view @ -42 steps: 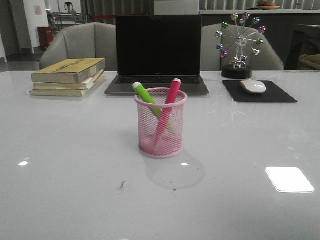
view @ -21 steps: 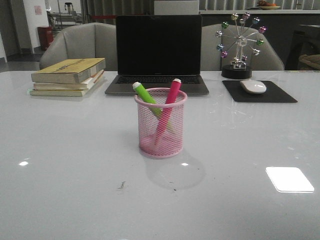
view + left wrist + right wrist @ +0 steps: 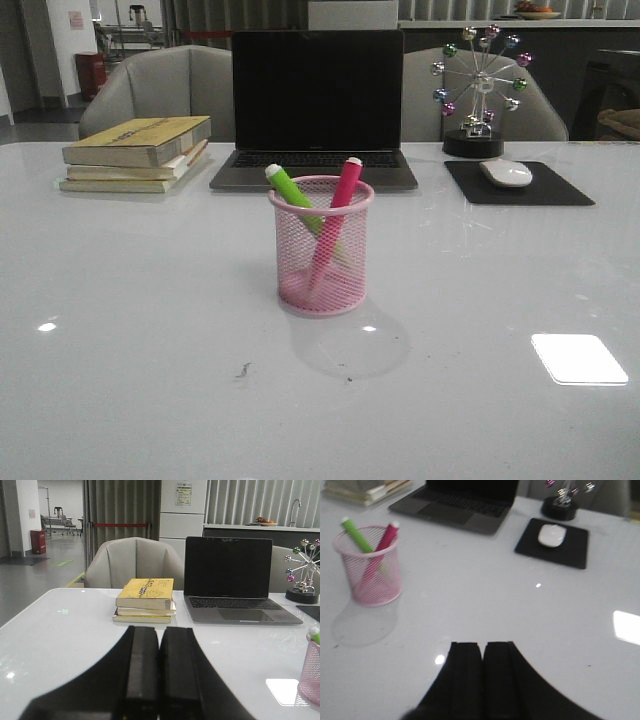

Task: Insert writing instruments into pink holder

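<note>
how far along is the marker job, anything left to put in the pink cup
Looks done: the green marker and pink marker both stand inside the pink mesh cup. Nothing in hand: left claw and right claw are shut and empty. No loose marker is visible.

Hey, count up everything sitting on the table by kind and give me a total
Markers: 2, lime green marker, magenta marker
Pink holder: 1
Books: 3, stacked
Laptop: 1
Mouse: 1
Mouse pad: 1
Ferris wheel ornament: 1
Total: 10
</note>
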